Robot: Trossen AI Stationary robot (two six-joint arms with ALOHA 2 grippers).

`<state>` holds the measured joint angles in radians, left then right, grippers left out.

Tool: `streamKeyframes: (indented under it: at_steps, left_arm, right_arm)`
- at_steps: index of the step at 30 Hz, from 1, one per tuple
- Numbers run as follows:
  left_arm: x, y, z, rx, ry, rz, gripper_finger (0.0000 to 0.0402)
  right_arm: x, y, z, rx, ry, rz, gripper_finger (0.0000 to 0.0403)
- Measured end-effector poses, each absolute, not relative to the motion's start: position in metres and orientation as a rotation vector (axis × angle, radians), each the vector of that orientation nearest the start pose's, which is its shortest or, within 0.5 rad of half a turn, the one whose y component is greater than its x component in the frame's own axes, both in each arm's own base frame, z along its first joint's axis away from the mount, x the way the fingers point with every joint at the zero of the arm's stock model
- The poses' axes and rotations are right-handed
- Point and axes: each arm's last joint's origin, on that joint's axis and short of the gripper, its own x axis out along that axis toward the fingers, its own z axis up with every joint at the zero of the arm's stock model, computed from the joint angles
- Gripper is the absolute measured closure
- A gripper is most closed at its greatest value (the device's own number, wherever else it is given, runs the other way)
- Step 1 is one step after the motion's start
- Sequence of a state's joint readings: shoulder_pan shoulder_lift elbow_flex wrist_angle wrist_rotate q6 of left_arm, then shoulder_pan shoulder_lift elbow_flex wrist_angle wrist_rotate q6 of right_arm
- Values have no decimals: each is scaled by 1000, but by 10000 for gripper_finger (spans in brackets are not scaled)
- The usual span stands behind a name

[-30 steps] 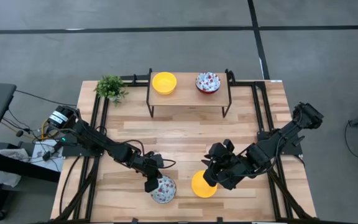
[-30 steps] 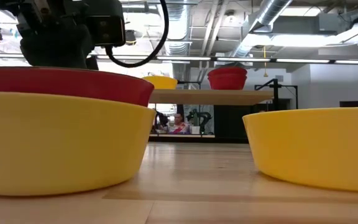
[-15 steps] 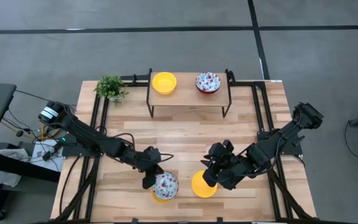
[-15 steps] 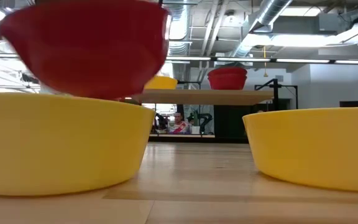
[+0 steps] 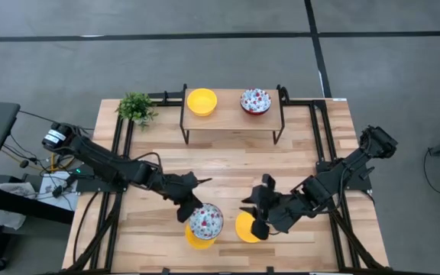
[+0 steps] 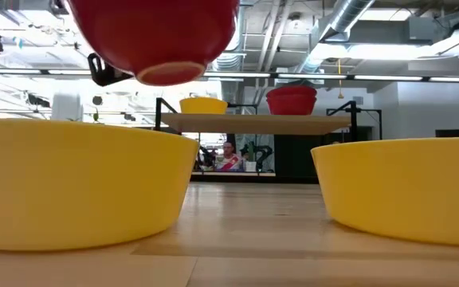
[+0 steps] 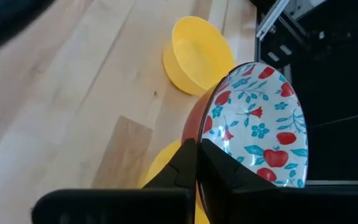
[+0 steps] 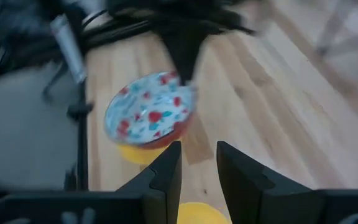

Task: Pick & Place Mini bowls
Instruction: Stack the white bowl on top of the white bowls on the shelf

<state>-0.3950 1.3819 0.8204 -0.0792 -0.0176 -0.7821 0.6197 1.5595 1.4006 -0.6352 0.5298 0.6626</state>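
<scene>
My left gripper [image 5: 192, 211] is shut on a floral mini bowl [image 5: 205, 220], white inside with red fruit, red outside. In the low view the floral bowl's red underside [image 6: 159, 40] hangs above a yellow mini bowl [image 6: 78, 183]. That yellow bowl [image 5: 197, 240] rests on its base on the table. My right gripper [image 5: 257, 221] stands open over a second yellow bowl [image 5: 243, 228] and does not visibly touch it. One more yellow bowl [image 5: 202, 101] and another floral bowl [image 5: 256, 101] stand on a small raised shelf [image 5: 231, 122]. My left gripper holds the floral bowl by its rim [image 7: 199, 138] on the side toward the table's left. One finger [image 7: 229, 180] lies inside the bowl and one [image 7: 180, 163] outside. The fingers slant down from the left. The bowl is lifted clear and sits roughly level.
A small green potted plant [image 5: 136, 108] stands at the far left corner. Black frame rails [image 5: 121, 153] run along both sides of the table. Bare wood [image 5: 228, 168] lies between the shelf and the grippers. A person [image 6: 229, 157] shows in the room beyond.
My left gripper has risen and moved a little toward the right, lifting the floral bowl out of the yellow bowl it sat nested in; that yellow bowl has stayed on the table. My right gripper has shifted slightly over its yellow bowl.
</scene>
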Motion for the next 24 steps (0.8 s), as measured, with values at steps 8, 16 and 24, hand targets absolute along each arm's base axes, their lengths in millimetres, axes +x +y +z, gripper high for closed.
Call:
streamKeyframes:
  at_steps: [8, 16, 24]
  left_arm:
    - [271, -96, 227, -711, 765, -145, 394]
    - [273, -90, 229, -747, 780, -204, 394]
    - [274, -90, 229, -758, 790, -233, 394]
  right_arm:
    - [284, 190, 328, -204, 617, 218, 313]
    - [294, 182, 331, -357, 564, 320, 313]
    - [315, 175, 315, -438, 587, 439, 313]
